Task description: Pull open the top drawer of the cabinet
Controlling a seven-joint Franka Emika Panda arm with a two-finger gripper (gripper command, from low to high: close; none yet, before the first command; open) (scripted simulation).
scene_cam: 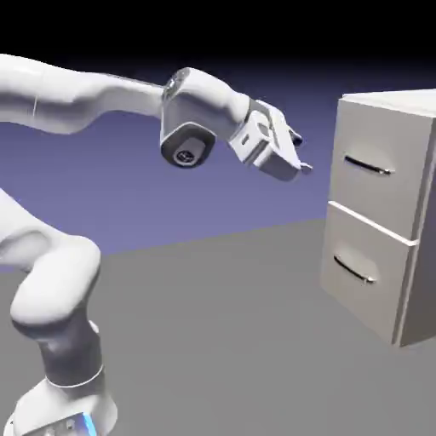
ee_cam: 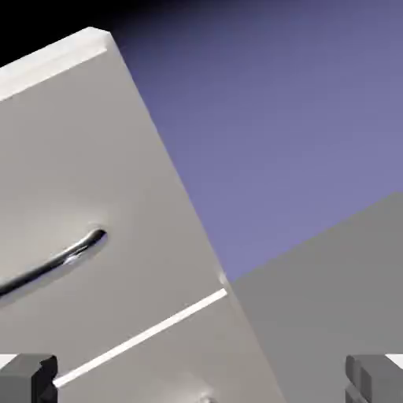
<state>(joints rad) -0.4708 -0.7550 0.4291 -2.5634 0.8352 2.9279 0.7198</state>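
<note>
Grey-beige top drawer beyond spread claw

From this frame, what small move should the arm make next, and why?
Probably carry the open end effector across to the top drawer handle. The exterior view shows a clear gap between them, with both drawers shut flush. In the hand view the handle lies well off toward the left edge, not between the fingertips, so it likely needs centring before closing in.
</note>
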